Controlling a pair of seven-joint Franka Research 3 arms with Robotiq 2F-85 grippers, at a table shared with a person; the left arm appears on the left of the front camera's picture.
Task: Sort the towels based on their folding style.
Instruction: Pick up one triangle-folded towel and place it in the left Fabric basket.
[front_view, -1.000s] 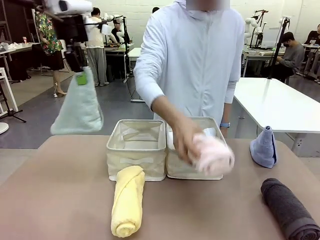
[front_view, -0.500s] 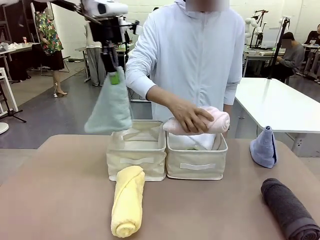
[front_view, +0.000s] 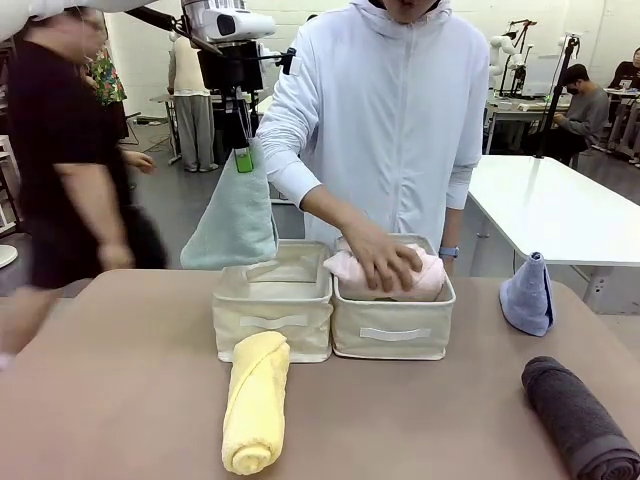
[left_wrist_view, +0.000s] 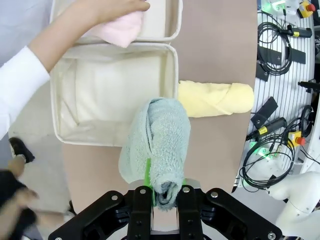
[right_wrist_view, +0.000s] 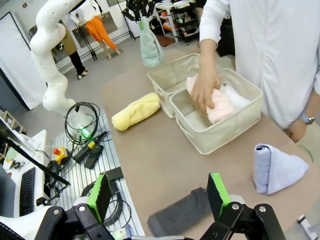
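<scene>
The white left arm (right_wrist_view: 54, 95) carries a black, green-padded tool (left_wrist_view: 162, 192).

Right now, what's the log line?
left end effector: shut on green towel over left bin rim | right end effector: open | person's hand: on pink towel in right bin

You have open room straight down into the left bin (front_view: 300, 325), though the sage-green towel (front_view: 235, 220) hangs over its edge, and the yellow towel (front_view: 255, 400) lies just beside its near wall. The person's hand (front_view: 378, 262) and pink towel (front_view: 428, 282) block the right bin (front_view: 392, 345). Bare table (front_view: 420, 420) lies before it.
</scene>
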